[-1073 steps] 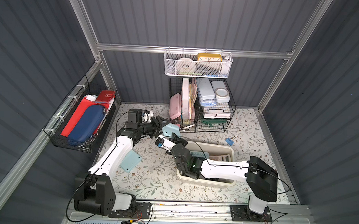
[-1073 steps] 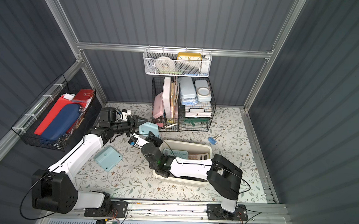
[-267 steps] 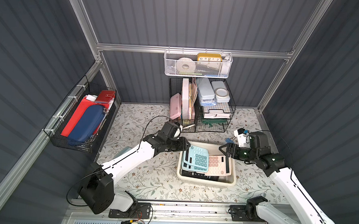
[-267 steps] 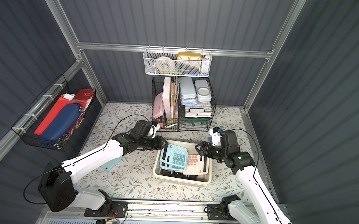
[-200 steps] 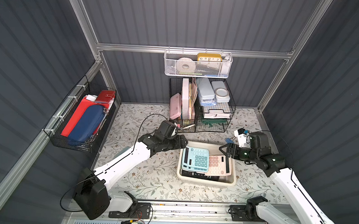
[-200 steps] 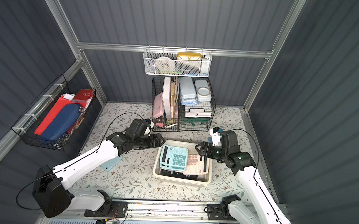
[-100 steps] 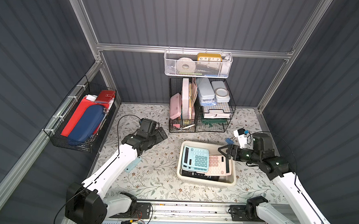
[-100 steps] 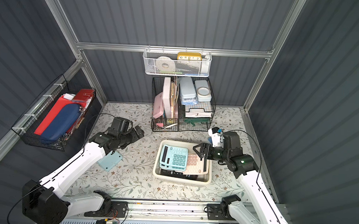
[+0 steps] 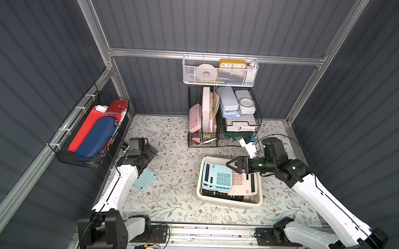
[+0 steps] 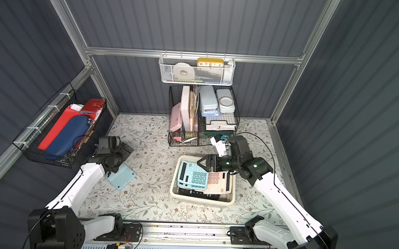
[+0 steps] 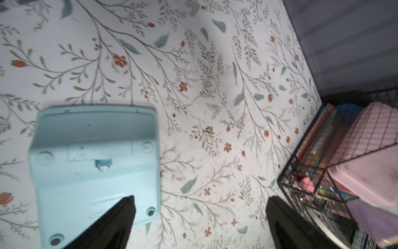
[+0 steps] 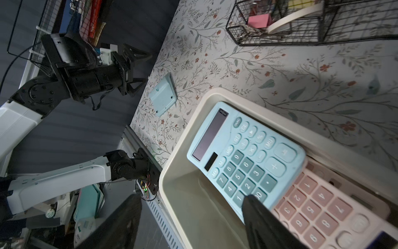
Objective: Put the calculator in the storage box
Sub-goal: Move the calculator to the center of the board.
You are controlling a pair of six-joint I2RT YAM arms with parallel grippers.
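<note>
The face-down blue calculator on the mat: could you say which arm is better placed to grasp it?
Left, probably: the left gripper hangs open beside the calculator; the right gripper is over the storage box.

Buried, cut off
A black calculator [image 9: 223,196] shows only an edge beneath two others (keys unreadable); the pink calculator [image 12: 318,207] leaves the right wrist view.

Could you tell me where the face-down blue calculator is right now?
In both top views the face-down blue calculator lies on the floral mat, by the left gripper, left of the storage box.
</note>
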